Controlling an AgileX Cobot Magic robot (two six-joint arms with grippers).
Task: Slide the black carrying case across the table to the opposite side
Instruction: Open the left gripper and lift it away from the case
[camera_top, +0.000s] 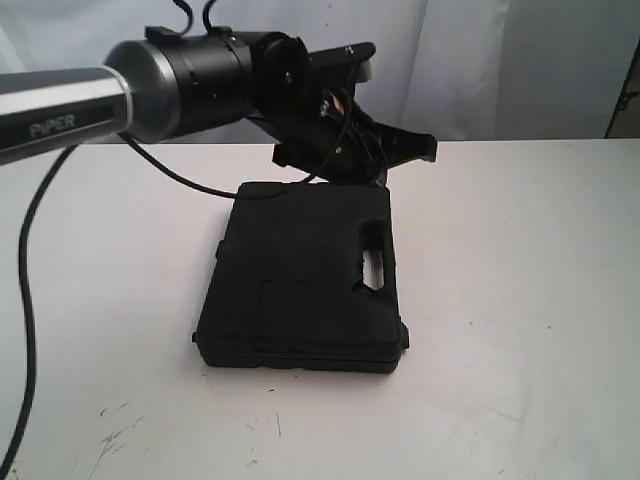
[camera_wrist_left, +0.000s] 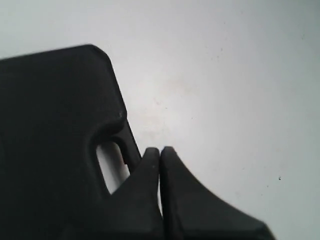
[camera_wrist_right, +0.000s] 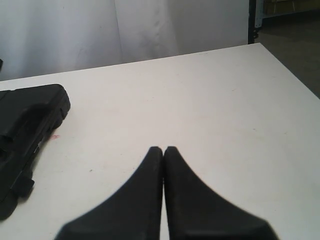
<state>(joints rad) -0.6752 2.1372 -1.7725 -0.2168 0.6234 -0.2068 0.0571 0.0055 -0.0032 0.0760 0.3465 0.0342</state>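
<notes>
The black carrying case (camera_top: 300, 280) lies flat on the white table (camera_top: 520, 300), its handle cutout (camera_top: 375, 265) on the right side. My left gripper (camera_top: 383, 176) reaches in from the left and hangs at the case's far right corner. In the left wrist view this gripper (camera_wrist_left: 159, 150) is shut and empty, its tips right beside the handle edge of the case (camera_wrist_left: 50, 125); I cannot tell whether they touch it. My right gripper (camera_wrist_right: 163, 149) is shut and empty over bare table (camera_wrist_right: 210, 100), well apart from the case (camera_wrist_right: 25, 120).
A white curtain (camera_top: 500, 60) hangs behind the table's far edge. The left arm's black cable (camera_top: 30, 300) trails down over the table's left part. Dark scratch marks (camera_top: 115, 435) show near the front edge. A small red spot (camera_wrist_right: 54, 136) lies beside the case.
</notes>
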